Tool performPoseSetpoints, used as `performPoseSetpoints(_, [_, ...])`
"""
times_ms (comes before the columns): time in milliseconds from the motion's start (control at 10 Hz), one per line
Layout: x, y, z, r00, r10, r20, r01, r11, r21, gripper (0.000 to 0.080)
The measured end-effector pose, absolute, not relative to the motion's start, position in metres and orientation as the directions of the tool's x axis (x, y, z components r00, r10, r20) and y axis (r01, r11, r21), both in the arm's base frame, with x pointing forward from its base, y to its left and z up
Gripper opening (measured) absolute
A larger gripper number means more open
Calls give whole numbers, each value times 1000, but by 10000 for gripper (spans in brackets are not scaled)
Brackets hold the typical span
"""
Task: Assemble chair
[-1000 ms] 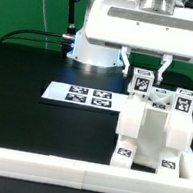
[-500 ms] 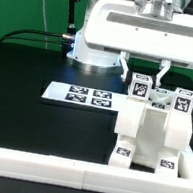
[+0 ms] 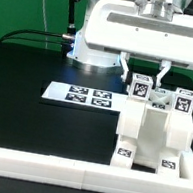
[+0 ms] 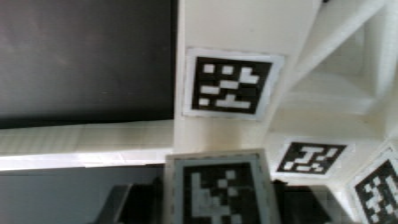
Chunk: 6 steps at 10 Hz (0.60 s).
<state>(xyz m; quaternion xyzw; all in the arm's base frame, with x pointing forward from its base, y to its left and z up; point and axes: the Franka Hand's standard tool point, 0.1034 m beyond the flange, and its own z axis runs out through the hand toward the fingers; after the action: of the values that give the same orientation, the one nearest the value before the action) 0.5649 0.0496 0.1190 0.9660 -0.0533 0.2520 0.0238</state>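
The white blocky plastic chair stands on the black worktop against the long low white rail. Since a second ago the jaws have lowered slightly, straddling its tagged post; clamped or not, I cannot tell.

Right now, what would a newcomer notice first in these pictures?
The white blocky chair covered in black-and-white tags, standing at the exterior view's right against the long white rail. The hand hangs right over its top post. Left of the chair, the marker board lies flat on the black table.
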Motion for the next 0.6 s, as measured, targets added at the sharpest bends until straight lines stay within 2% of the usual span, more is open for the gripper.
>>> performPoseSetpoints(100, [565, 50, 119, 867, -90, 489, -115, -993, 19, 482])
performPoseSetpoints(200, [565, 50, 119, 867, -90, 489, -114, -993, 20, 482])
performPoseSetpoints(300, [564, 50, 118, 875, -85, 477, -109, -994, 23, 612])
performPoseSetpoints(600, [578, 42, 135, 924, -78, 373, -92, -996, 20, 647])
